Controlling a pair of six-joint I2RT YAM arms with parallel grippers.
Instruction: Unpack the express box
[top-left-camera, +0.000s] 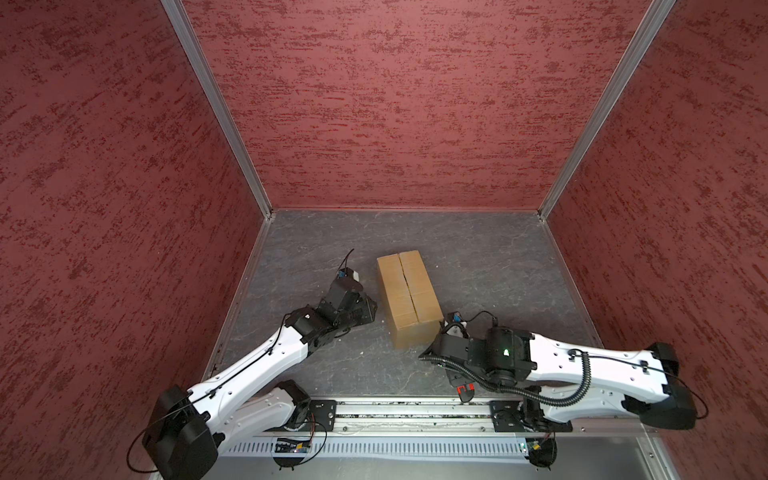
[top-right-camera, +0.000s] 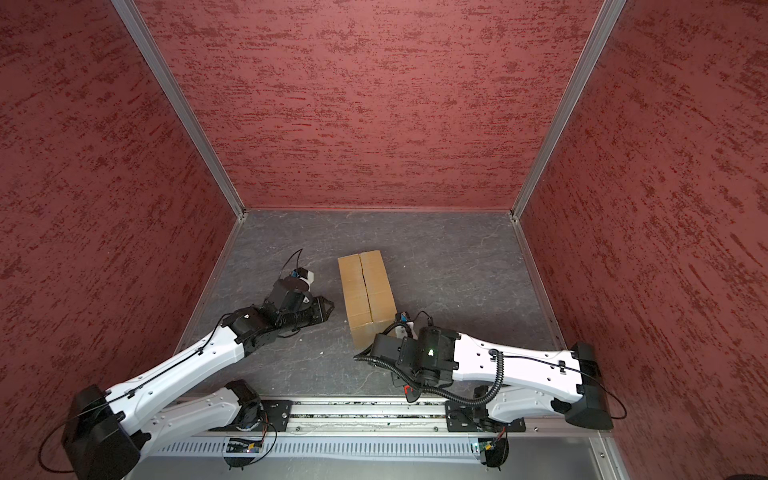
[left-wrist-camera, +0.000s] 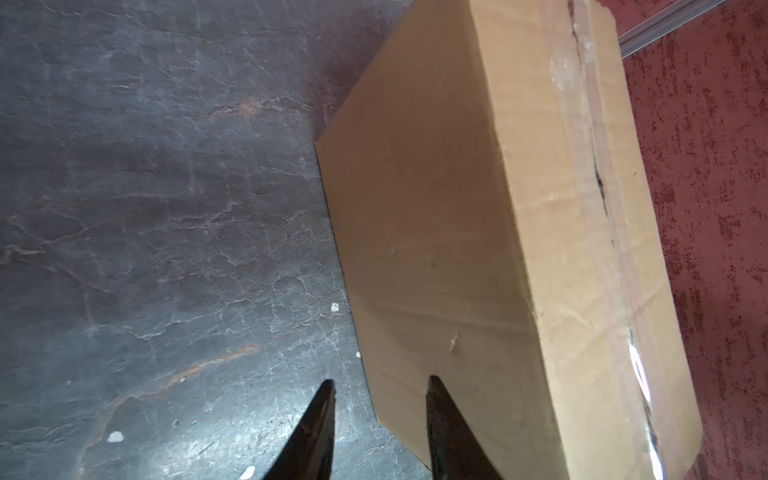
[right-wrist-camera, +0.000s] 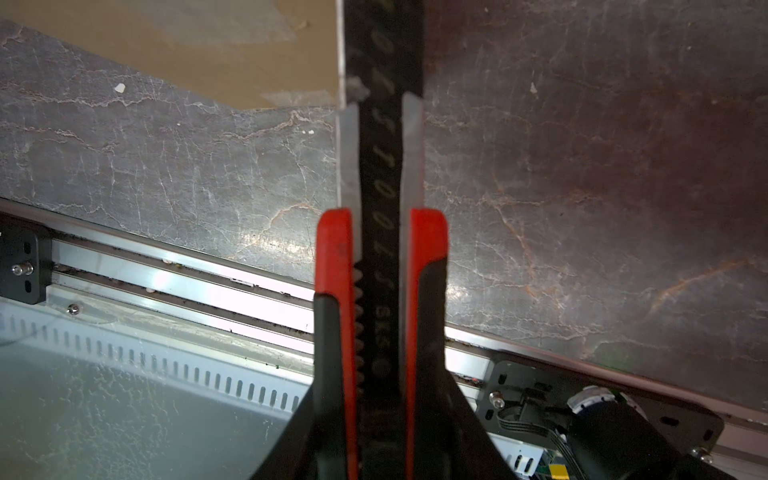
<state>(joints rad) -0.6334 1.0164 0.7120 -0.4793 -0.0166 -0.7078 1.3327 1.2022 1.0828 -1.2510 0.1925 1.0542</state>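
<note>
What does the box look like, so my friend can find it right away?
Find the grey marbled table inside red walls. Between the left arm and the right arm lies the express box. It is the only brown cardboard thing there, oblong, with a seam running along its closed top.

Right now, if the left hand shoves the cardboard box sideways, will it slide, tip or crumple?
It probably slides rather than tips: the cardboard box lies low and long, flat on the stone-look tabletop. Its side wall looks stiff, with crisp edges. The top flaps gape at the seam and might flex.
</note>
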